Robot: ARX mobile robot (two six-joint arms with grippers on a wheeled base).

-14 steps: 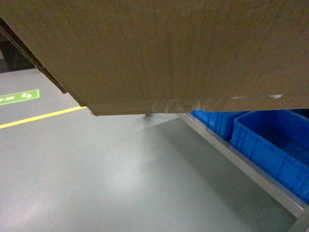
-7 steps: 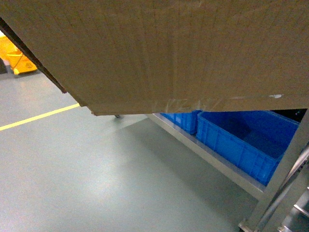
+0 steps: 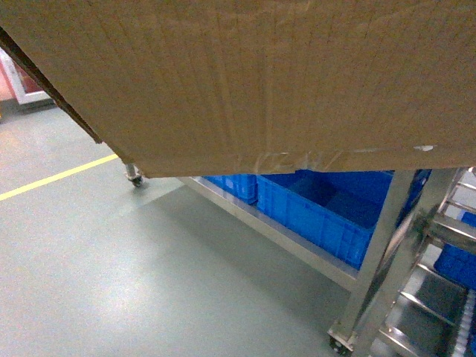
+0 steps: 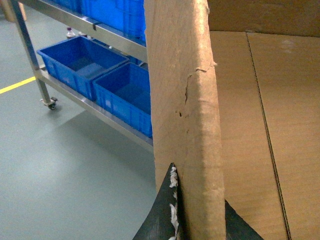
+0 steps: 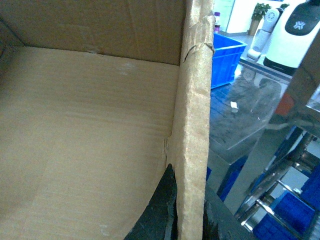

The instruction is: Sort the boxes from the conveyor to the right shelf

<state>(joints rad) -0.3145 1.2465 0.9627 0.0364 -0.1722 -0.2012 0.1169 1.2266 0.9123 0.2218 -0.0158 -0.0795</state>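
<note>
At the bottom centre of the left wrist view, the left gripper (image 4: 192, 215) pinches the ragged top edge of the cardboard box (image 4: 185, 100); one dark finger (image 4: 160, 215) lies on the outer face of the wall and the other shows on the inner side, so the wall is clamped between them. At the bottom centre of the right wrist view, the right gripper (image 5: 187, 215) pinches the opposite wall of the same box in the same way, with one dark finger (image 5: 162, 210) on the inner face and a second dark tip just visible on the outer side.

In the head view the box fills the whole upper half of the frame, held up off the grey floor (image 3: 111, 275), with clear tape along its lower edge. Its inside looks bare in both wrist views.

Below the box, in the middle right of the head view, blue plastic bins (image 3: 320, 212) sit on the low shelf of a steel bench on casters (image 3: 275, 234). At the lower right corner part of the shiny steel rack (image 3: 439, 297) appears, near the bench. A yellow line (image 3: 56, 177) crosses the floor at the left edge.
</note>
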